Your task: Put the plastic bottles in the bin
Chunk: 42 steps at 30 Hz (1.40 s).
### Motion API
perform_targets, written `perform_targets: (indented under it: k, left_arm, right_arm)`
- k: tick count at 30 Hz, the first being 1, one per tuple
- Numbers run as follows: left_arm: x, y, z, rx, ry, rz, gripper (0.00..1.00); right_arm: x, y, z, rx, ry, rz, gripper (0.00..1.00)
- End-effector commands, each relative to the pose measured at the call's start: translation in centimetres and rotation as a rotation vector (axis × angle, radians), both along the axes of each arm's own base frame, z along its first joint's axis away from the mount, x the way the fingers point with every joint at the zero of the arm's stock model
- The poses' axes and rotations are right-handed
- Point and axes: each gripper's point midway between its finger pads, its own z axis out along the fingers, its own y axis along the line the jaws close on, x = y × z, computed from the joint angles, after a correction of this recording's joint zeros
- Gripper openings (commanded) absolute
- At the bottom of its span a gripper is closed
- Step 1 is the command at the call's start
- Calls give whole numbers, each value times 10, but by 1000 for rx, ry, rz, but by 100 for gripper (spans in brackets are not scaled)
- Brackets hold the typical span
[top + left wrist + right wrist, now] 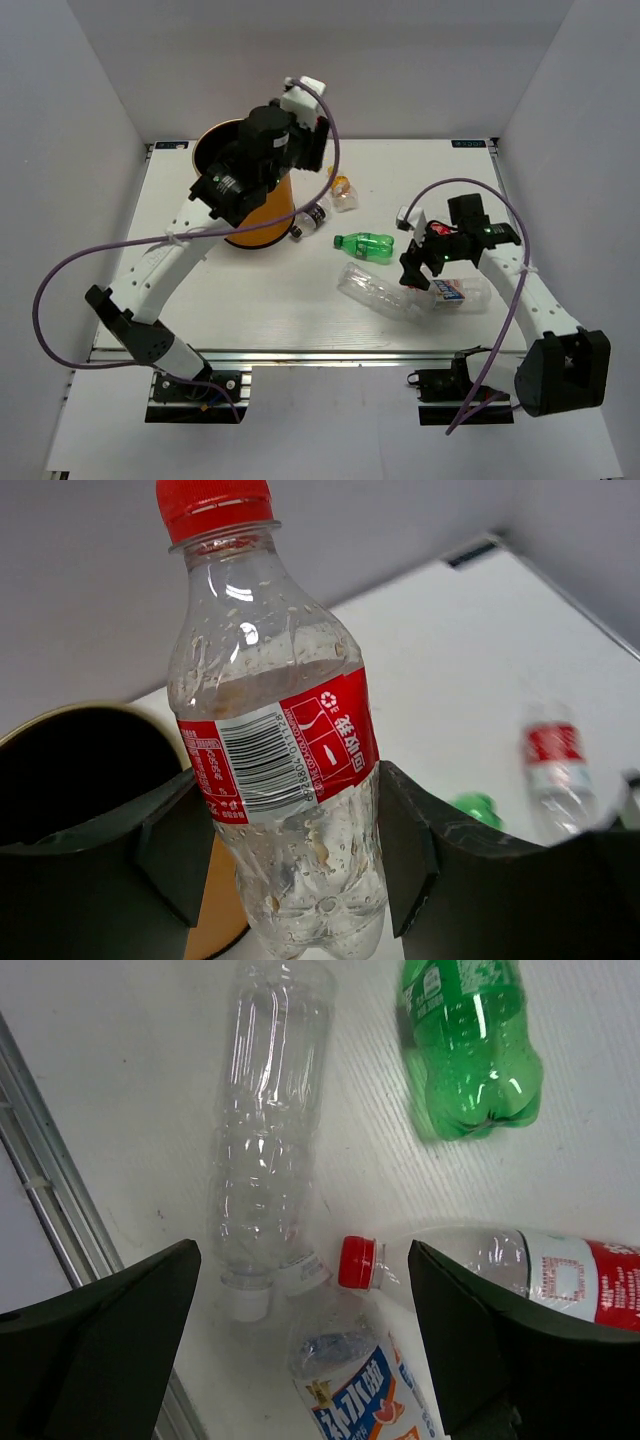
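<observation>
My left pincer (290,850) is closed on a clear red-capped bottle (275,740) and holds it upright near the rim of the orange bin (262,228), which stands at about 10 o'clock on the counter (250,320). My right pincer (300,1310) is wide open and grips nothing. It hangs at about 4 o'clock over a long clear bottle (265,1140) and a red-labelled bottle (540,1275), with a green bottle (365,243) lying at its 9 o'clock.

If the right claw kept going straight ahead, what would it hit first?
Probably the white-capped neck of the blue-labelled bottle, centred between the open right gripper's fingers; the red-capped bottle's cap lies right beside it. Depth is unclear.
</observation>
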Motion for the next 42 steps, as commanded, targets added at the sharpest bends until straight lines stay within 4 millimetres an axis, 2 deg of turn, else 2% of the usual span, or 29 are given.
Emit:
perform_targets:
  k: [1, 2, 3, 5, 6, 8, 9, 11, 12, 14, 15, 16, 18, 19, 20, 21, 25, 27, 30, 31, 33, 34, 35, 36, 37, 38, 39, 41, 42]
  left_arm:
    - [50, 67, -36, 45, 62, 414, 17]
    - [61, 86, -45, 28, 92, 484, 17]
    - [69, 94, -45, 9, 97, 515, 17]
    - [83, 112, -62, 19, 140, 583, 18]
    - [91, 130, -62, -1, 149, 632, 20]
    - [99, 143, -74, 9, 176, 664, 22]
    - [101, 158, -76, 8, 189, 698, 23]
    - [104, 170, -81, 10, 200, 718, 32]
    - [107, 180, -87, 13, 219, 745, 32]
    - [107, 187, -90, 17, 232, 752, 32]
    - [106, 192, -96, 31, 248, 763, 39]
    - [107, 197, -97, 27, 252, 768, 41]
    - [106, 204, -110, 47, 277, 783, 44]
    - [106, 208, -106, 32, 270, 782, 47]
    - [103, 207, -105, 28, 271, 773, 52]
    - [103, 211, -112, 34, 286, 776, 61]
    - [95, 212, -124, 39, 314, 773, 83]
    - [90, 216, -128, 34, 331, 779, 87]
    - [84, 211, -115, 9, 328, 741, 89]
    - [78, 204, -102, -3, 311, 705, 91]
    - [69, 195, -89, -3, 297, 642, 92]
    - [63, 178, -92, -25, 323, 552, 93]
    - [53, 174, -78, -59, 300, 512, 95]
    - [48, 170, -74, -69, 291, 473, 95]
    - [41, 156, -80, -93, 311, 389, 95]
    - [28, 155, -66, -122, 279, 356, 95]
    - [18, 142, -63, -140, 283, 265, 95]
    - [4, 133, -68, -162, 287, 192, 97]
    - [-14, 124, -58, -194, 270, 104, 97]
  right_arm:
    - [25, 5, 0, -69, -6, -73, 90]
    - [25, 9, 1, -71, 14, -93, 90]
    - [29, 7, -1, -93, 14, -108, 90]
    - [37, 11, -2, -118, 12, -138, 90]
    - [36, 15, -2, -127, 5, -129, 90]
    - [44, 13, -4, -157, -23, -161, 90]
    - [42, 15, -6, -170, -20, -152, 90]
    - [40, 12, -18, -211, 8, -158, 90]
    - [36, 15, -23, -222, 20, -144, 90]
    - [30, 15, -36, -244, 39, -146, 90]
    - [27, 18, -39, -248, 39, -138, 90]
    - [25, 21, -41, -250, 40, -131, 90]
    - [18, 26, -49, -257, 73, -121, 90]
    - [15, 28, -52, -262, 86, -113, 90]
    - [13, 32, -53, -258, 94, -106, 90]
    - [6, 40, -56, -255, 115, -79, 90]
    - [-1, 56, -63, -263, 143, -47, 90]
    - [-4, 61, -70, -277, 155, -35, 90]
    - [-10, 69, -79, -293, 171, -15, 90]
    - [-7, 70, -82, -298, 164, -32, 90]
    - [-11, 71, -95, -326, 185, -35, 90]
    - [-10, 69, -98, -338, 179, -41, 90]
    - [-12, 70, -103, -350, 190, -38, 90]
    - [-14, 69, -107, -357, 197, -36, 88]
    - [-17, 69, -111, -363, 205, -30, 86]
    - [-19, 70, -115, -365, 210, -26, 85]
    - [-21, 69, -117, -371, 215, -25, 83]
    - [-26, 69, -124, -379, 239, -12, 79]
    - [-28, 69, -126, -385, 247, -4, 76]
